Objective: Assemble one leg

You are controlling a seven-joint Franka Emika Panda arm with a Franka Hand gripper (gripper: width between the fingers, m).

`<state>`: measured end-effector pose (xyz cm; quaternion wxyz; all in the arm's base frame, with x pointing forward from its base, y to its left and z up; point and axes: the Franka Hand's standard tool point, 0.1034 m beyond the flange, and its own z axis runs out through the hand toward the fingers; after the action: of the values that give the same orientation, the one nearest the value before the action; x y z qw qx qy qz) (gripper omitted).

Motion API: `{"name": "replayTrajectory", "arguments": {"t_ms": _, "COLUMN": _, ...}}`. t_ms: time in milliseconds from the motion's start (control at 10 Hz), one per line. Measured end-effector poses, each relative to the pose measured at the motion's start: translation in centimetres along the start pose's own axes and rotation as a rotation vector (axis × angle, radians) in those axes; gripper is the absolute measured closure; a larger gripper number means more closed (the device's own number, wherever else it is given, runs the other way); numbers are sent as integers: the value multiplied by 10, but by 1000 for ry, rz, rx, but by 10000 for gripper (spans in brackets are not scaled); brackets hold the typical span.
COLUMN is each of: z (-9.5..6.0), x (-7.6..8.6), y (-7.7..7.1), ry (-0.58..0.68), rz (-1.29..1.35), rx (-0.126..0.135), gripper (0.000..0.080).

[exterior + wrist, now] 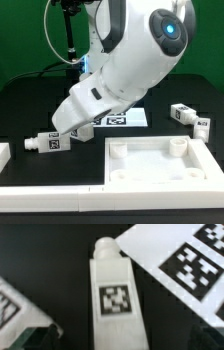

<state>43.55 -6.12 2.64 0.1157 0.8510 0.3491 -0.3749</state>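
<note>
A white leg with a square tag on its side and a rounded tip runs lengthwise between my jaws in the wrist view. My gripper is open, with dark gaps on both sides between the fingers and the leg. In the exterior view my gripper is low over the table by the marker board, mostly hidden by the arm, and this leg partly shows. Another leg lies on the table at the exterior view's left. The white tabletop with corner sockets lies in front.
The marker board lies just behind my gripper and shows in the wrist view. Two more legs lie at the exterior view's right. A white tagged part shows at the wrist view's edge.
</note>
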Motion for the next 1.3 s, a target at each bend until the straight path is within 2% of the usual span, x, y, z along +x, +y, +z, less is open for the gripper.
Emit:
{"name": "replayTrajectory", "arguments": {"t_ms": 300, "z": 11, "x": 6, "y": -8, "ry": -20, "rz": 19, "rx": 1, "gripper": 150}}
{"name": "replayTrajectory", "arguments": {"t_ms": 600, "z": 11, "x": 6, "y": -8, "ry": -19, "rz": 18, "rx": 1, "gripper": 150}}
{"name": "replayTrajectory", "arguments": {"t_ms": 700, "z": 11, "x": 6, "y": -7, "ry": -23, "rz": 28, "rx": -5, "gripper": 150}}
{"name": "replayTrajectory", "arguments": {"t_ms": 800, "z": 10, "x": 8, "y": -6, "ry": -42, "rz": 61, "rx": -40, "gripper": 150}}
{"name": "replayTrajectory", "arguments": {"t_ms": 1000, "z": 10, "x": 10, "y": -7, "ry": -44, "rz": 71, "rx": -43, "gripper": 150}}
{"name": "replayTrajectory", "arguments": {"t_ms": 1100, "z": 10, "x": 10, "y": -7, "ry": -44, "rz": 70, "rx": -43, "gripper": 273}}
{"name": "replayTrajectory", "arguments": {"t_ms": 1200, "z": 10, "x": 10, "y": -7, "ry": -44, "rz": 70, "rx": -43, "gripper": 273}}
{"name": "replayTrajectory", "arguments": {"t_ms": 1300, "z": 11, "x": 10, "y": -8, "ry": -44, "rz": 70, "rx": -43, "gripper": 413}}
